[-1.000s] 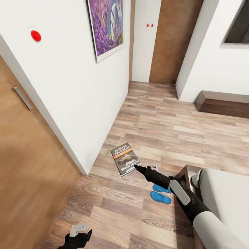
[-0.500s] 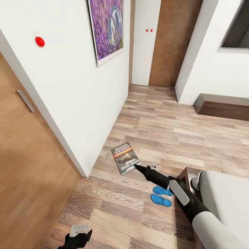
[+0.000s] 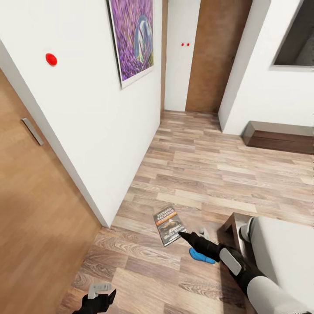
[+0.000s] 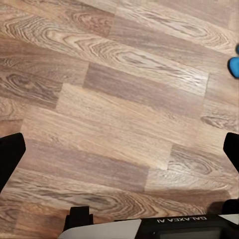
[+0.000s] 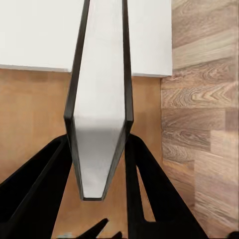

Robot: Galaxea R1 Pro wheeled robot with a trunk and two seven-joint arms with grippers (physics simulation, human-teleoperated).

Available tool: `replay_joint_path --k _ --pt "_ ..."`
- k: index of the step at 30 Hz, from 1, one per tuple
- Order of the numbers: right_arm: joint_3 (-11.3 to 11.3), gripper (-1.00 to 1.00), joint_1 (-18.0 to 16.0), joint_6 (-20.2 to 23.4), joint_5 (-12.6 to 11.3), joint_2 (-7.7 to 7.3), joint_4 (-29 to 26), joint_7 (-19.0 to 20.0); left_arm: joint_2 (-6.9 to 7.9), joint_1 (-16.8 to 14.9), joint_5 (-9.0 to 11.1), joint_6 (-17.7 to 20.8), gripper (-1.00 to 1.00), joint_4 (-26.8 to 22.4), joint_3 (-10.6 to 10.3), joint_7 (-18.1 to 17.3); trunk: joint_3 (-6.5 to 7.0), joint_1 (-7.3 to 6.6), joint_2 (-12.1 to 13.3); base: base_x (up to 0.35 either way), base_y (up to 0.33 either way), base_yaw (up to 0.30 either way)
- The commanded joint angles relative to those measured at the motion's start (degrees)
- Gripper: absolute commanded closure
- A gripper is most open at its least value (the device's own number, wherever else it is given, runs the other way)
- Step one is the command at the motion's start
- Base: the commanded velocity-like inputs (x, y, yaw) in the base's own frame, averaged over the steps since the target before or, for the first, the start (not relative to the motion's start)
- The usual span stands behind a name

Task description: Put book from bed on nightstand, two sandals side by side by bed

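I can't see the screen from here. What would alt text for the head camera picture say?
The robot's right end effector holds a small paperback book by its edge above a wood-plank floor, with a blue sandal on the floor just beneath its arm. A white wall with a purple painting stands to the left, and the corner of a bed shows at the lower right.

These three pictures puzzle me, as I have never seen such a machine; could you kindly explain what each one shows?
It is a simulated two-armed robot. The large picture comes from its head camera, looking down at a wood floor. Its right gripper is pinching a book by the edge, above a blue sandal lying on the floor beside the bed. The left gripper holds nothing, its fingers apart. The other two pictures come from cameras on the wrists: the left one looks at the floor, the right one along the book's edge between its fingers.
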Motion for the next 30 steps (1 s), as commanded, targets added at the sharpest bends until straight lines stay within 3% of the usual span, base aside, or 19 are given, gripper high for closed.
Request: replay_joint_path --k 1,4,7,11,12,14,15,16,17,19,22,30 --pt "0.19 1.00 -0.05 0.44 -0.93 -0.14 2.57 -0.03 0.01 -0.04 -0.31 -0.16 -1.00 0.06 0.47 -0.23 0.03 0.02 -0.07 0.000 0.000 -0.076" --pt "0.12 1.00 -0.04 -1.69 -0.93 -0.95 6.91 -0.13 0.01 -0.04 -0.31 -0.16 -1.00 0.06 0.47 -0.22 0.31 0.02 -0.07 0.000 0.000 -0.069" --pt "0.10 1.00 -0.04 -7.93 -0.94 -1.84 8.86 -0.09 0.01 -0.04 -0.31 -0.16 -1.00 0.10 0.47 -0.26 0.53 0.02 -0.07 0.000 0.000 -0.028" --pt "0.17 1.00 -0.04 -9.76 -0.34 -2.18 11.02 -0.04 0.01 -0.04 -0.33 -0.16 -1.00 0.10 0.47 -0.26 0.74 0.02 -0.07 0.000 0.000 -0.003" --pt "0.17 1.00 -0.04 -9.84 0.60 -2.20 11.41 -0.04 0.01 -0.04 -0.33 -0.16 -1.00 0.12 0.47 -0.27 0.76 0.02 -0.07 0.000 0.000 0.000" --pt "0.18 1.00 -0.04 -10.06 5.72 -2.21 11.96 -0.06 0.01 -0.04 -0.30 -0.16 -1.00 0.13 0.47 -0.25 0.79 0.02 -0.07 0.000 0.000 0.000" --pt "0.18 1.00 -0.04 -10.10 7.15 -2.21 12.02 -0.07 0.01 -0.04 -0.30 -0.16 -1.00 0.14 0.47 -0.26 0.80 0.02 -0.07 0.000 0.000 0.000" --pt "0.18 1.00 -0.04 -10.17 11.75 -2.22 12.12 -0.10 0.01 0.10 -0.29 -0.16 -1.00 0.14 0.47 -0.27 0.80 0.02 -0.07 0.000 0.000 0.000" --pt "0.18 1.00 -0.04 -10.20 14.21 -2.22 12.16 -0.16 0.01 0.27 -0.32 -0.16 -1.00 0.13 0.47 -0.27 0.80 0.02 -0.07 0.000 0.000 0.000" --pt "0.18 1.00 -0.04 -10.23 17.28 -2.22 12.20 -0.36 0.01 0.65 -0.35 -0.18 -1.00 0.11 0.43 -0.27 0.80 0.02 -0.07 0.000 0.000 0.000" --pt "0.11 1.00 -0.04 -10.24 18.99 -2.22 12.27 -0.64 0.01 0.92 -0.37 -0.19 -1.00 0.07 0.40 -0.27 0.81 0.02 -0.07 0.000 0.000 0.000" --pt "0.10 1.00 -0.04 -10.25 19.83 -2.22 12.25 -0.93 -0.01 1.01 -0.37 -0.23 -1.00 0.11 0.39 -0.28 0.81 0.02 -0.07 0.000 0.000 0.000"
